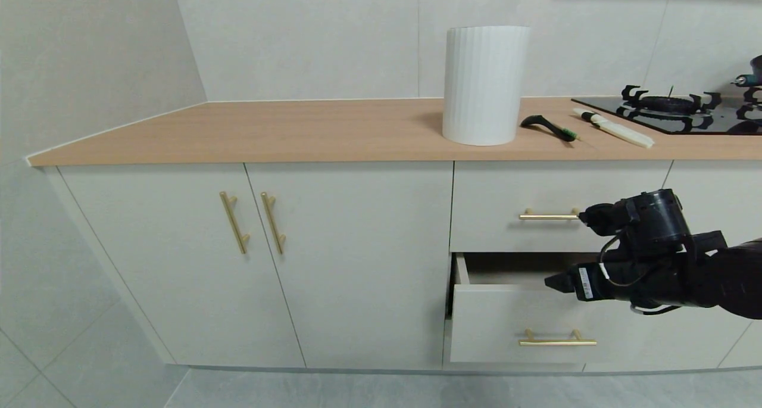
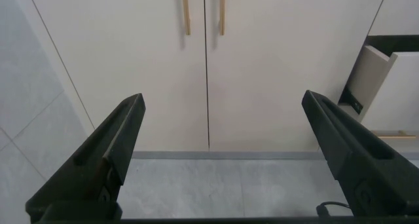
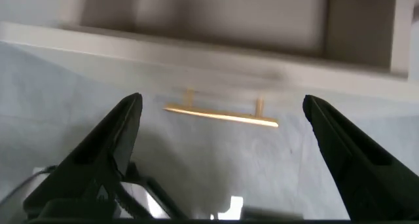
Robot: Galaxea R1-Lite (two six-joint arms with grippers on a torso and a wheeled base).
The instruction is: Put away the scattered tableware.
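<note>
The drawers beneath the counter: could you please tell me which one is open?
The lower drawer: its front stands out from the cabinet, showing the inside, while the upper drawer sits flush.

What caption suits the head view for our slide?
Right gripper open before the pulled-out lower drawer; utensils lie on the counter by a white canister.

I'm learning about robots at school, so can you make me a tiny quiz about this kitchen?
1. True or false: the lower drawer is open.
2. What stands on the counter? A) a white ribbed canister B) a red kettle C) a fruit bowl
3. Fill in: the right pincer has its fingers ____.

Key: 1 true; 2 A; 3 open.
</note>
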